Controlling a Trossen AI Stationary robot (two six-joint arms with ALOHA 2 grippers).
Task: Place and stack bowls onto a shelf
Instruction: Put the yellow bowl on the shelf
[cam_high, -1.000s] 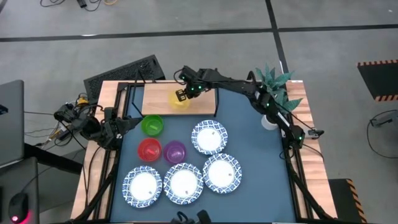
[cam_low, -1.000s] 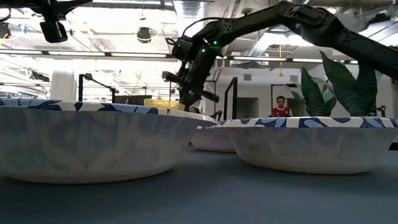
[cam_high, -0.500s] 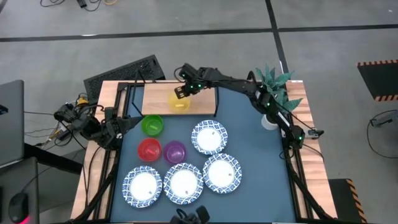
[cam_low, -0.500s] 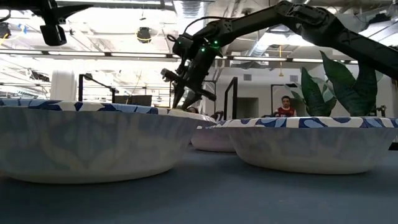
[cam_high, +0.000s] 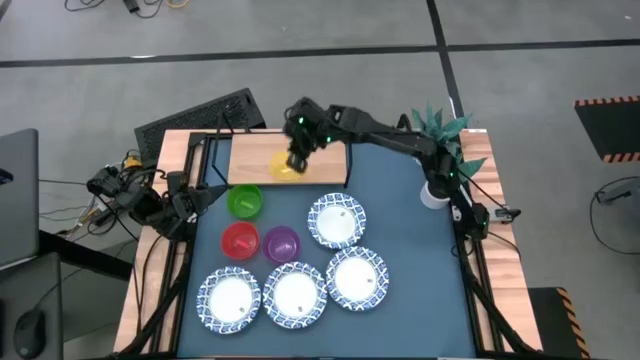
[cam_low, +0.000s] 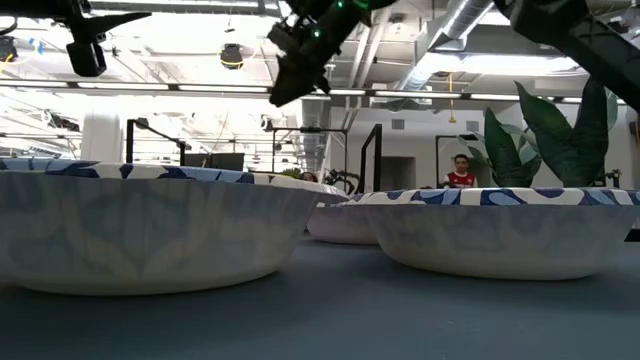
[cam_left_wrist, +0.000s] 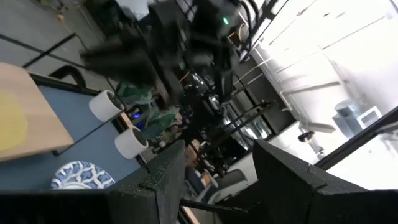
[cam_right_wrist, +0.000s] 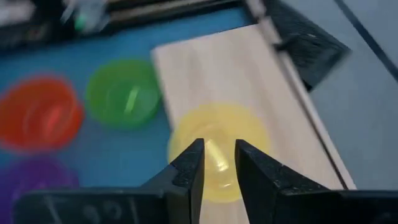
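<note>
The yellow-green bowl (cam_high: 283, 168) (cam_right_wrist: 217, 152) rests on its base, upright, on the wooden shelf (cam_high: 255, 158) (cam_right_wrist: 249, 74). My right gripper (cam_high: 298, 152) (cam_right_wrist: 214, 163) hovers above it, open, with nothing between its fingers; in the low view it (cam_low: 290, 85) is high over the table. The green bowl (cam_high: 244, 201), red bowl (cam_high: 240, 240) and purple bowl (cam_high: 281, 243) sit on the blue table beside several white bowls with blue rims (cam_high: 336, 220). My left gripper (cam_high: 200, 197) (cam_left_wrist: 214, 165) waits open at the table's left edge.
A white plant pot (cam_high: 432, 193) with a green plant stands at the table's right edge. Black wire posts of the shelf (cam_high: 348, 165) rise beside the board. A person (cam_low: 458, 172) stands far off in the room behind.
My right gripper has let go of the yellow-green bowl, risen well above the shelf and rolled its wrist. The bowl stays on the board.
</note>
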